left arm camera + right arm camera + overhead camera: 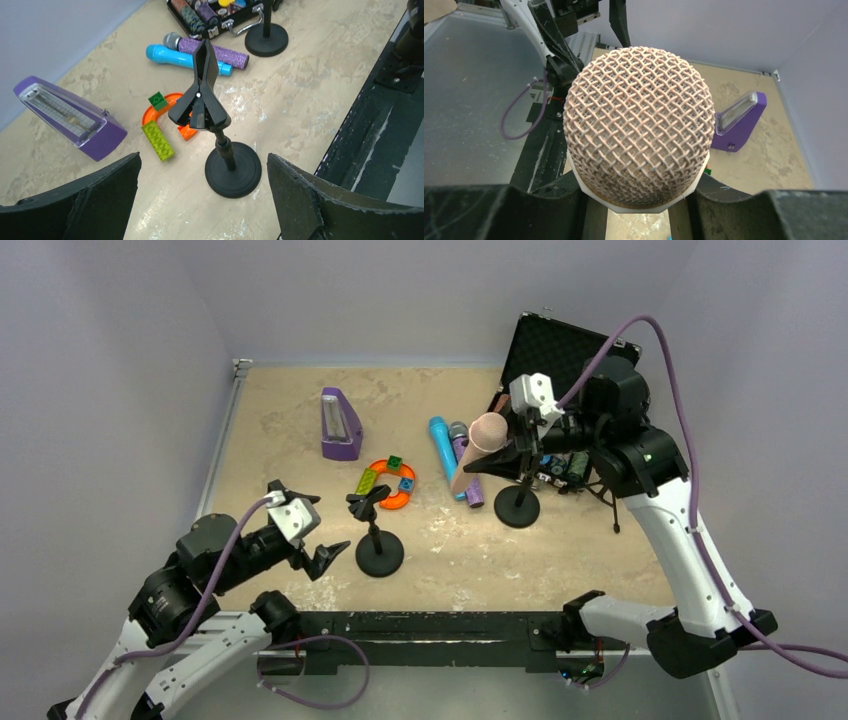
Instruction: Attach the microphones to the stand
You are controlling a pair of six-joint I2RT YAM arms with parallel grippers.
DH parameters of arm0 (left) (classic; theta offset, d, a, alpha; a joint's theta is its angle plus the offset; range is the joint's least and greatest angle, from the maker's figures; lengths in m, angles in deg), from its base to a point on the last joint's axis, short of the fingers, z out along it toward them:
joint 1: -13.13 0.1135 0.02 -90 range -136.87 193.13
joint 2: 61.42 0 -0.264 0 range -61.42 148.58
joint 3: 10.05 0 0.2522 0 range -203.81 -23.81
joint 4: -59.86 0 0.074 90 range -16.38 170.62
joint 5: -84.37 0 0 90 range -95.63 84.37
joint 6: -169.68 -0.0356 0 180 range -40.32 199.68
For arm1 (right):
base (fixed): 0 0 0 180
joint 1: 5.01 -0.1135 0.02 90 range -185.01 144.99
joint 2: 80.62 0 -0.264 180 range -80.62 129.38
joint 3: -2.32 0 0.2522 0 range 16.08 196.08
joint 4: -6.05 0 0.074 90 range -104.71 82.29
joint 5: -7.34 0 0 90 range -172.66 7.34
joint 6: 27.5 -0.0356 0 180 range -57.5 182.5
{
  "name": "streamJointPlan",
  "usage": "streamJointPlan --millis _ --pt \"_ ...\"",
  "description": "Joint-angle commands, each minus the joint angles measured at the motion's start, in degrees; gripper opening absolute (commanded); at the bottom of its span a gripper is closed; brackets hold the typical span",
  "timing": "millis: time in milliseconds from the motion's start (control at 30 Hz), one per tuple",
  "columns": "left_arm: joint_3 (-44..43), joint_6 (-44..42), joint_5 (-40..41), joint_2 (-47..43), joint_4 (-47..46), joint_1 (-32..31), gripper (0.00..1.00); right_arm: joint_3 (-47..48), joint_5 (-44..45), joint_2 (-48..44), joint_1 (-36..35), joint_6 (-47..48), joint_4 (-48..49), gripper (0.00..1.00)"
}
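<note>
Pink microphone (486, 432) — up off the surface (300, 420), tilted, mesh head uppermost, handle slanting down and to the left. Clamped in the right claw (505, 452) just below the head. From the right wrist, the woven head filling the middle of the view, seated between the two dark fingers (499, 210). Held close against the top of the far stand (517, 502); impossible to tell whether touching its clip.

Blue microphone (441, 452) and purple microphone (466, 468) — flat on the surface, side by side and parallel, just left of the far stand's round base. Purple one glittery, with a silver mesh head, the farther of the two from the pink handle's lower end. Heads of both pointing toward the back wall.

Near stand (220, 135) upright on a round black base, well apart from the far one, black clip on top with one long prong angled up.

Left claw (328, 525) spread wide apart, gripping nothing, raised just left of the near stand. Seen from the left wrist, that stand framed between the two fingertips.

Orange arch (398, 490) with small green blocks (157, 140) lying just behind the near stand. Purple metronome (340, 425) farther back and to the left, standing alone. Open black case (550, 345) at the far right, behind the right arm.
</note>
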Motion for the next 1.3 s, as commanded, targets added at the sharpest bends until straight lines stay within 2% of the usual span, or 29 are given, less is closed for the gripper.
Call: streamJointPlan --millis 0,300,433,733,833,1067,1200,1267 --pt "5.0 -1.8 1.3 -1.1 -3.9 0.2 1.0 2.2 0.3 2.5 -2.8 4.8 -3.0 0.0" --pt "9.9 -6.6 -0.1 -0.7 -13.0 0.2 1.0 10.4 4.5 10.0 -9.2 5.9 -5.9 0.0" --pt "11.0 -8.4 0.2 1.4 -16.7 0.7 0.99 14.5 4.5 14.1 -9.8 5.9 -7.5 0.0" --pt "11.7 -6.8 -2.2 7.3 -21.7 3.0 0.94 18.7 7.6 20.4 -13.2 4.5 -7.7 0.0" --pt "11.6 -6.0 -2.6 8.5 -22.2 3.6 0.85 20.6 9.1 22.6 -14.8 3.8 -7.8 0.0" --pt "12.7 -5.1 -3.7 7.7 -22.9 4.4 0.55 23.7 10.3 27.3 -18.2 3.5 -8.8 0.0" --pt "13.0 -4.7 -4.9 7.7 -22.7 4.5 0.19 22.6 11.9 27.9 -19.9 4.2 -8.9 0.0" --pt "12.8 -4.5 -5.6 7.9 -22.5 4.5 0.11 22.2 12.1 28.1 -20.1 4.2 -8.8 0.0"
